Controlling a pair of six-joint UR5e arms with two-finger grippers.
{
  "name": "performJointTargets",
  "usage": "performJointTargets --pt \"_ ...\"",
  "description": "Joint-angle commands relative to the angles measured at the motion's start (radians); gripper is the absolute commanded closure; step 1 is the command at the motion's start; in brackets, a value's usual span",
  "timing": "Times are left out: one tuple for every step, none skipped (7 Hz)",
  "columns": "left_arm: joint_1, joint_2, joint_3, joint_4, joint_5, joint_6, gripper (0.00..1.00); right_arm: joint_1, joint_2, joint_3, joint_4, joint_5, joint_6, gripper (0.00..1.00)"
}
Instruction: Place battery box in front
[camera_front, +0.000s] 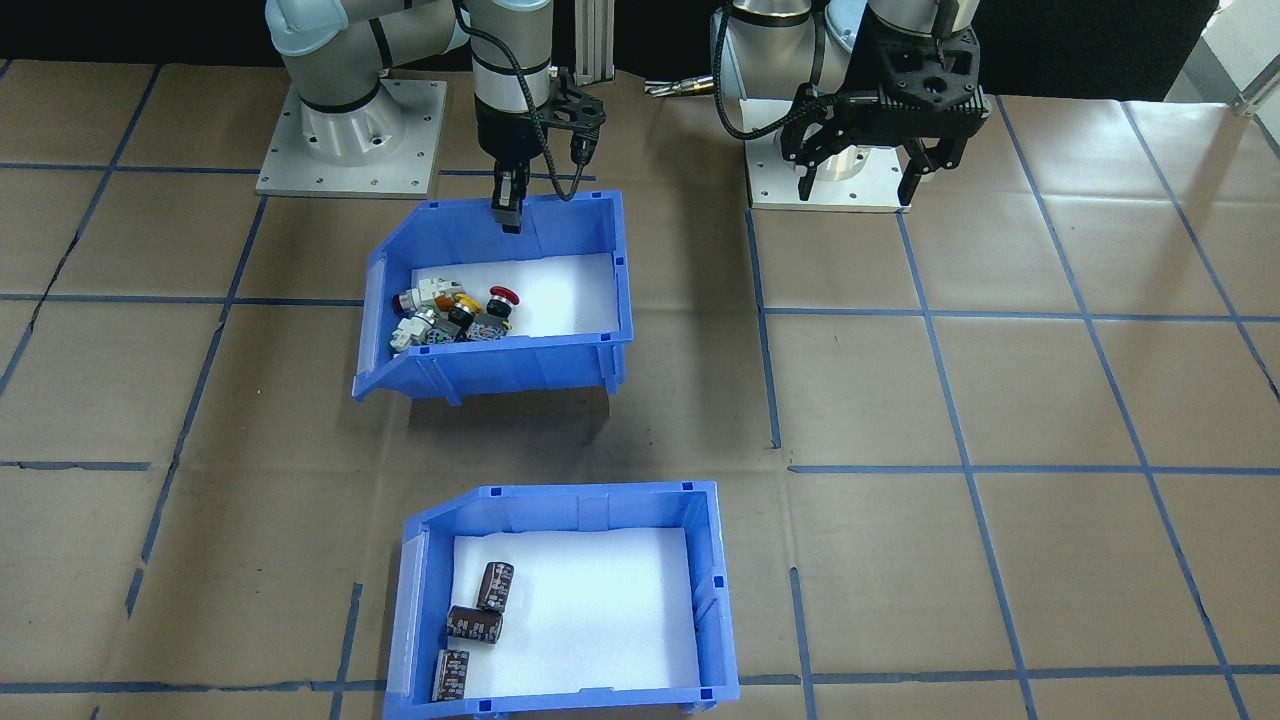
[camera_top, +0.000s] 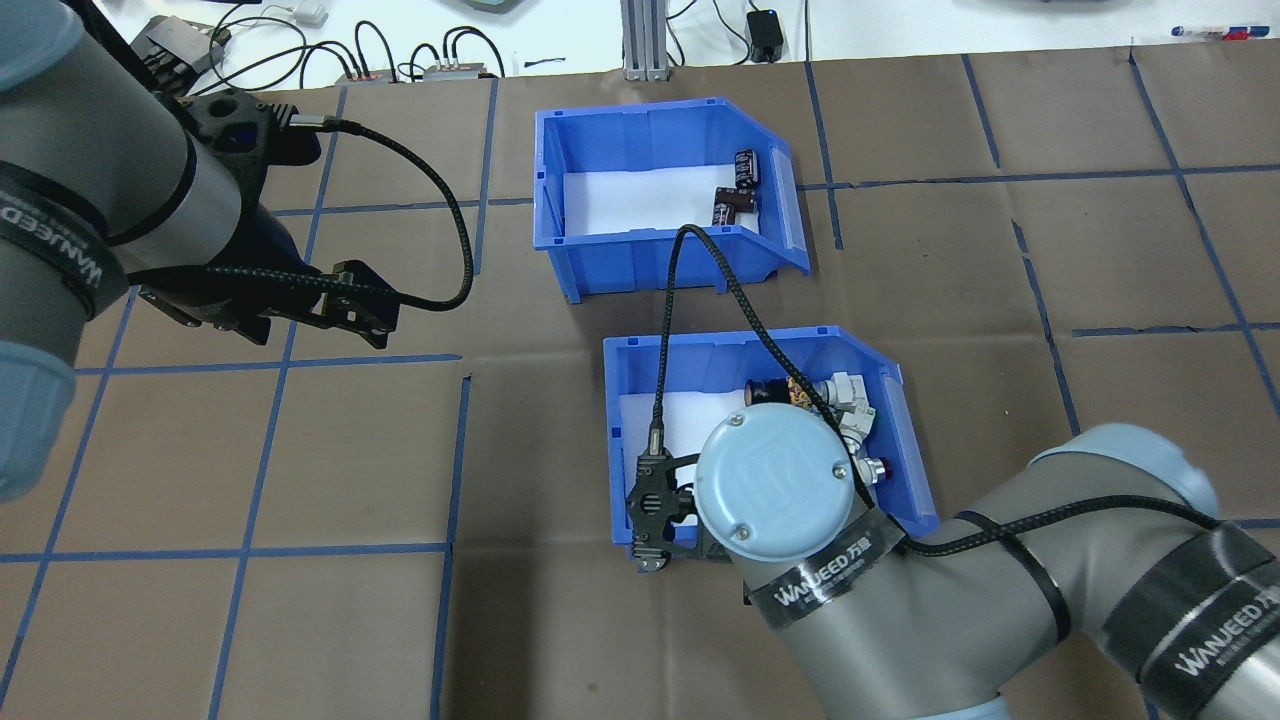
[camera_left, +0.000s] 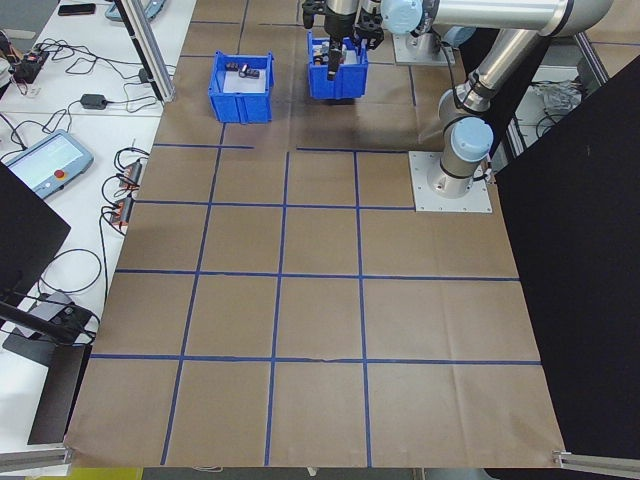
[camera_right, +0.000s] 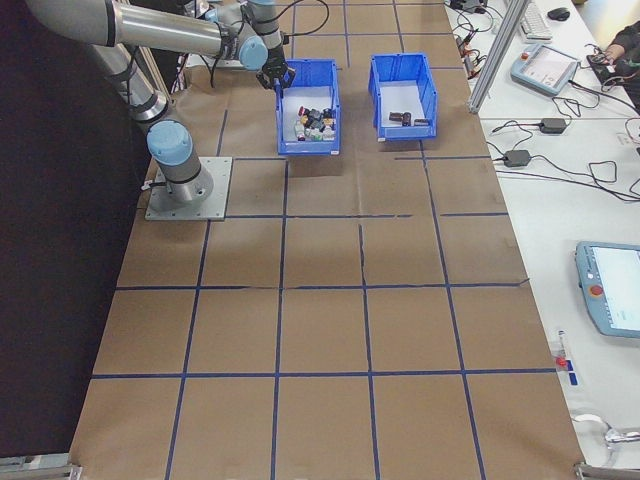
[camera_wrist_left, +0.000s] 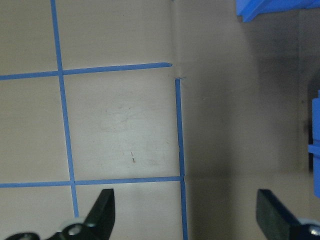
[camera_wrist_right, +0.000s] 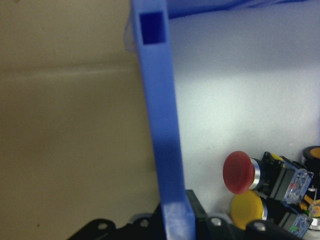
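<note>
I see the right gripper pinching the back wall of the switch bin, which looks lifted off the table, though I can't be sure. The battery box sits at the table's operator edge. My left gripper hangs spread wide, holding nothing.
</note>
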Motion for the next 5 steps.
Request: performJointTargets --pt "0.004 -0.007 -0.001 0.007 0.002 0.041 0.00 0.062 0.072 -0.008 -0.091 -0.002 0.053 1.00" --pt "0.005 -0.030 0.031 0.005 0.002 0.054 0.00 0.062 0.074 -0.011 -0.083 -0.034 0.053 0.99" --pt "0.005 -0.056 0.065 -0.016 0.002 0.057 0.00 0.062 0.072 -0.011 -0.075 -0.055 0.052 0.97" --pt "0.005 -0.067 0.077 -0.022 0.002 0.058 0.00 0.062 0.077 -0.011 -0.073 -0.057 0.053 0.94" --pt "0.005 -0.070 0.081 -0.022 0.001 0.058 0.00 0.062 0.080 -0.011 -0.076 -0.050 0.053 0.62"
